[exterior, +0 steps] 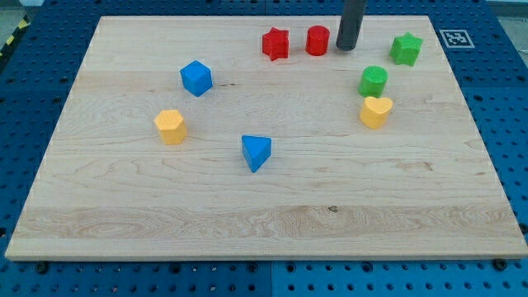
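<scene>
My tip (346, 47) rests near the view's top, right of centre, close beside the right side of the red cylinder (318, 40); a thin gap may separate them. A red star (275, 44) lies just left of that cylinder. To the right of the tip sits a green star (406, 49). Below and right of the tip stand a green cylinder (373, 81) and, under it, a yellow heart (375, 111).
A blue cube (196, 77) sits at the upper left of the wooden board (124, 214). A yellow hexagonal block (170, 126) lies further left and lower. A blue triangle (256, 152) is near the middle. A fiducial marker (454, 37) is off the board's top right corner.
</scene>
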Robot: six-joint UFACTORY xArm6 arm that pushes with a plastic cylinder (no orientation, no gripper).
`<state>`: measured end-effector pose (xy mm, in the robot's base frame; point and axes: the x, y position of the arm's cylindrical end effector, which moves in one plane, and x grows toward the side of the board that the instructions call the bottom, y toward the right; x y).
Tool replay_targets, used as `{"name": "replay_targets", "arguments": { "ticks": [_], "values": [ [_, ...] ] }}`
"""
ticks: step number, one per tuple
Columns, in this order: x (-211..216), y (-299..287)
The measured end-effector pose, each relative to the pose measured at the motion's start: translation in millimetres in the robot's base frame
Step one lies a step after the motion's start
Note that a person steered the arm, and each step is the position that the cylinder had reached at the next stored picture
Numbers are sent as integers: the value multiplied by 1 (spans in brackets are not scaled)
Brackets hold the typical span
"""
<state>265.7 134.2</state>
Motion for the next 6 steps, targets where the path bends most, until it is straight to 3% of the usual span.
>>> {"name": "replay_targets", "arguments": {
  "ticks": [2, 3, 6],
  "values": [
    [-23, -7],
    [-23, -38],
    [8, -68]
  ]
}}
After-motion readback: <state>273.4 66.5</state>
